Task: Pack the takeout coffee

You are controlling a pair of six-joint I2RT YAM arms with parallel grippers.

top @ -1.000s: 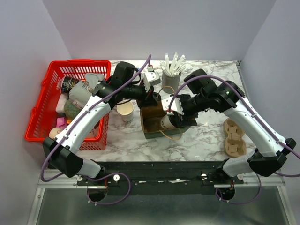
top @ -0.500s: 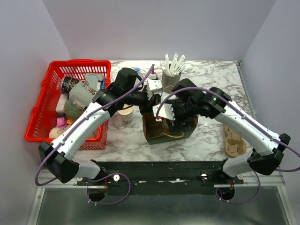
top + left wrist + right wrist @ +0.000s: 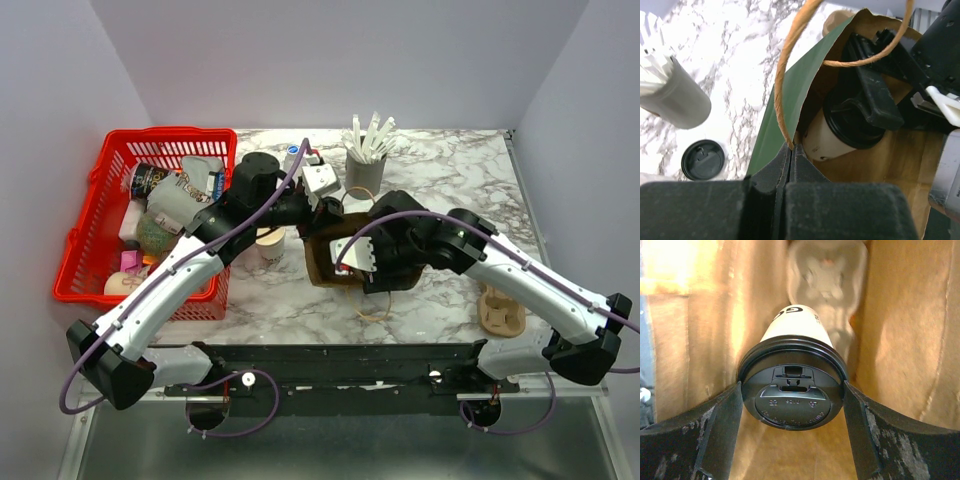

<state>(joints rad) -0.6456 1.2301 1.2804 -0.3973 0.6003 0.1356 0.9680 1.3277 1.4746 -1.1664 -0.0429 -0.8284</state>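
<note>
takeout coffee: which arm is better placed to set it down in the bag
Right. The right tool grips the takeout coffee inside the bag; the left tool pinches the bag's rim, holding it open.

One takeout coffee (image 3: 791, 399), one paper bag (image 3: 774, 117)

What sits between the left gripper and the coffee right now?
Left wrist view: only the paper bag's own rim, which the left gripper pinches shut; the takeout coffee lies just inside it.

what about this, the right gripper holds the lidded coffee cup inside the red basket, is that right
Only the place is wrong. The right gripper holds the lidded coffee cup inside the paper bag, as the right wrist view shows.
</note>
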